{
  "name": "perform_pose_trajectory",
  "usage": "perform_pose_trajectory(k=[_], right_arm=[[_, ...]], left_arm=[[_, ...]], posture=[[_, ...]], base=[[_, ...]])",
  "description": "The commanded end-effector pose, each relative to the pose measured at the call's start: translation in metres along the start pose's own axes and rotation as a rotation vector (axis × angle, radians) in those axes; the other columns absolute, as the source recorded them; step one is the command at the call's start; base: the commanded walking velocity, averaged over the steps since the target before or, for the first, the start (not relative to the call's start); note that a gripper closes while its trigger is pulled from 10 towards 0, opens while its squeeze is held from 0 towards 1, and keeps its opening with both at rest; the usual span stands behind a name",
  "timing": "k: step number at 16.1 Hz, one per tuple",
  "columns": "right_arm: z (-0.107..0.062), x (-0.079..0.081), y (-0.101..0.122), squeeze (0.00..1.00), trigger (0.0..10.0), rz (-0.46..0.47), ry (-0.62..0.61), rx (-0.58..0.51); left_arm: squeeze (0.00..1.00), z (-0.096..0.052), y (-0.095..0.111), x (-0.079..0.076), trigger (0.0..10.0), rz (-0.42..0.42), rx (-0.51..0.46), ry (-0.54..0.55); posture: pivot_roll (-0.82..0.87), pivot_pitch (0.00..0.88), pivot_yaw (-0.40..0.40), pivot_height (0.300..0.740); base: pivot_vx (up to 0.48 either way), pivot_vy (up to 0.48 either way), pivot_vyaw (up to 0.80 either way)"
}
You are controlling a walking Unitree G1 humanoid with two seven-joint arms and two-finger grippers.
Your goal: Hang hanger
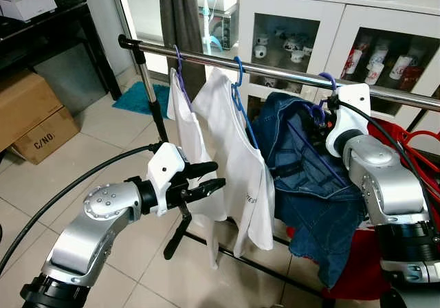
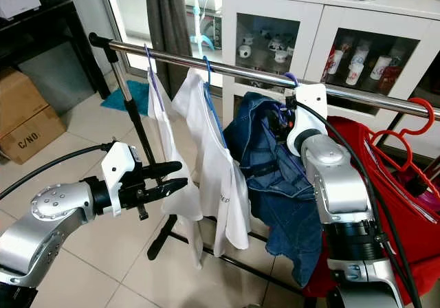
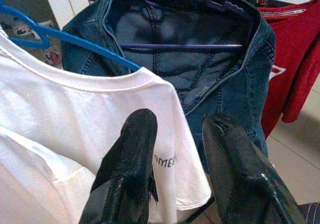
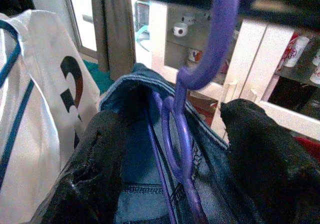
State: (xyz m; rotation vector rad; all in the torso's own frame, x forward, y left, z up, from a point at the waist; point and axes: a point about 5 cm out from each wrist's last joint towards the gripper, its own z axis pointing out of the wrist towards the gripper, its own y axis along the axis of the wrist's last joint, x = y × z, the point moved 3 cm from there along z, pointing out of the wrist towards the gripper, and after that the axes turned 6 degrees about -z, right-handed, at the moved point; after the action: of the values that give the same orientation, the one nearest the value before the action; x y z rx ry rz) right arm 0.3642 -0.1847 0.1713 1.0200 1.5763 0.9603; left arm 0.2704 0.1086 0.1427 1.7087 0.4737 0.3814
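A purple hanger (image 4: 220, 39) carrying a blue denim jacket (image 1: 302, 163) has its hook over the metal rail (image 1: 275, 69). My right gripper (image 4: 170, 111) is raised just under the rail, open, with one finger on each side of the hanger's neck and not touching it. The wrist body hides those fingers in the head views. My left gripper (image 1: 206, 177) is held out lower down, open and empty, in front of a white T-shirt (image 1: 240, 163) on a blue hanger (image 1: 237, 88). Another white shirt (image 1: 182, 115) hangs on a purple hanger further left.
A red garment (image 2: 405, 184) on a red hanger (image 2: 412, 126) hangs to the right of the jacket. The rack's upright pole (image 1: 155, 108) stands at the left end. Behind is a white glass-door cabinet (image 1: 330, 19). Cardboard boxes (image 1: 27, 108) sit on the tiled floor at the left.
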Motion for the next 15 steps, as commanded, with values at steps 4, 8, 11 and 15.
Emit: perform_pose_trajectory(k=[4, 8, 11, 15], right_arm=[[0.000, 0.002, 0.011, 0.00, 4.4, 0.010, 0.020, -0.045], [-0.003, 0.000, 0.013, 0.00, 0.2, 0.001, 0.025, -0.060], [-0.004, 0.003, 0.006, 0.00, 0.0, -0.001, 0.039, -0.041], [-0.002, 0.010, 0.002, 0.00, 0.0, -0.002, 0.061, -0.024]], left_arm=[[0.00, 0.001, 0.000, 0.001, 10.0, 0.018, 0.012, 0.002], [0.00, 0.002, 0.000, 0.001, 10.0, 0.019, 0.011, -0.001], [0.00, 0.003, 0.000, 0.001, 10.0, 0.020, 0.013, -0.006], [0.00, 0.003, -0.001, 0.000, 10.0, 0.020, 0.014, -0.007]], posture=[[-0.05, 0.013, 0.047, 0.740], [-0.05, 0.008, 0.049, 0.740], [-0.06, 0.002, 0.054, 0.740], [-0.05, 0.000, 0.052, 0.740]], base=[[0.000, 0.000, 0.00], [0.000, 0.000, 0.00], [0.000, 0.000, 0.00], [0.000, 0.000, 0.00]])
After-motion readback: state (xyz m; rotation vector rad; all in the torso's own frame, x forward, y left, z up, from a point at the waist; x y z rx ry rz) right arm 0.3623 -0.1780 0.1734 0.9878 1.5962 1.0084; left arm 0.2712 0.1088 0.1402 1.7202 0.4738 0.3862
